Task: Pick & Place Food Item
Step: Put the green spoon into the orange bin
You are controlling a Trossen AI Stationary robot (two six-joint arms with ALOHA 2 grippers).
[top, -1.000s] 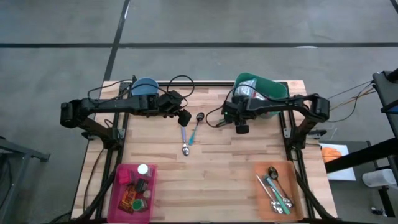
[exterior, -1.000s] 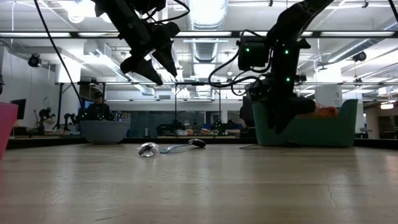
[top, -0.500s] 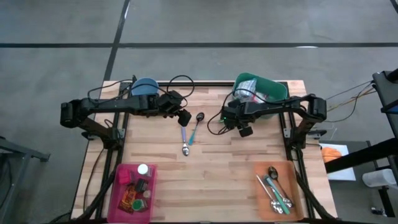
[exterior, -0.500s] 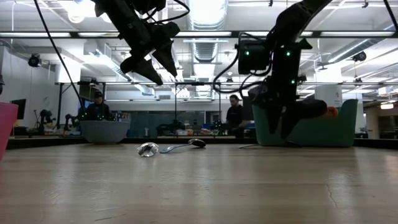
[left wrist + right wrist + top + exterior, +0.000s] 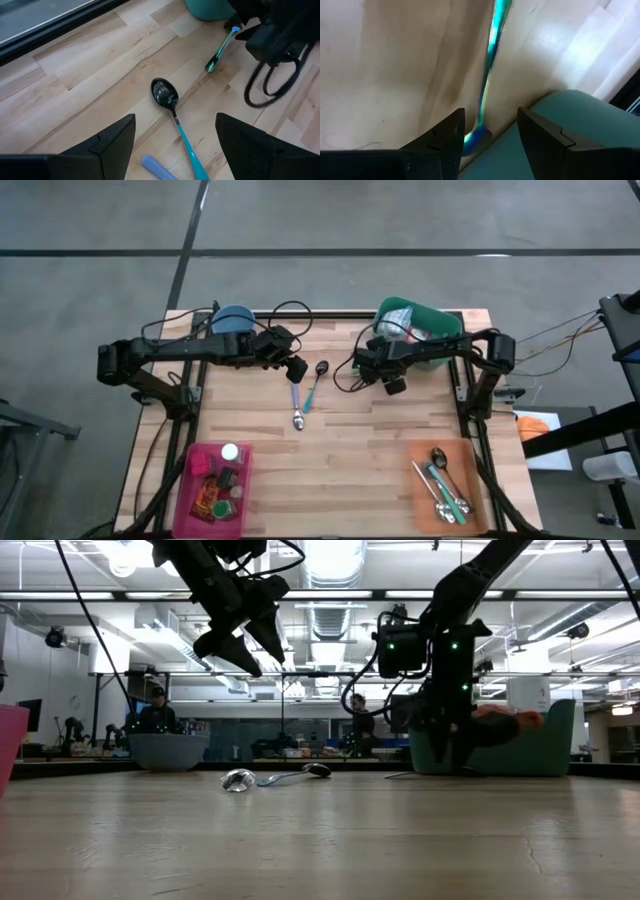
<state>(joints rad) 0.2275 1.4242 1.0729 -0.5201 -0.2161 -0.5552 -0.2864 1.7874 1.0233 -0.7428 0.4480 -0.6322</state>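
**Right gripper low beside the green bowl, a teal spoon between its fingers**

Wood table [image 5: 340,450] carries the green bowl [image 5: 425,320] at its far right corner. The right gripper [image 5: 378,372] sits low at the bowl's near-left edge, pointing steeply down. Its wrist view shows a teal-handled spoon [image 5: 490,65] lying on the wood against the bowl's wall, its tip in the gap between the two fingers [image 5: 442,142], which stand apart and do not clamp it. The left wrist view shows the same spoon's handle [image 5: 220,50] just beside the right gripper.

The left gripper [image 5: 297,370] hangs above the table's middle with its fingers spread wide and nothing between them. Below it lie a black-bowled spoon [image 5: 167,97] and a silver spoon [image 5: 298,415], close together. A blue bowl [image 5: 233,319] stands at the far left.
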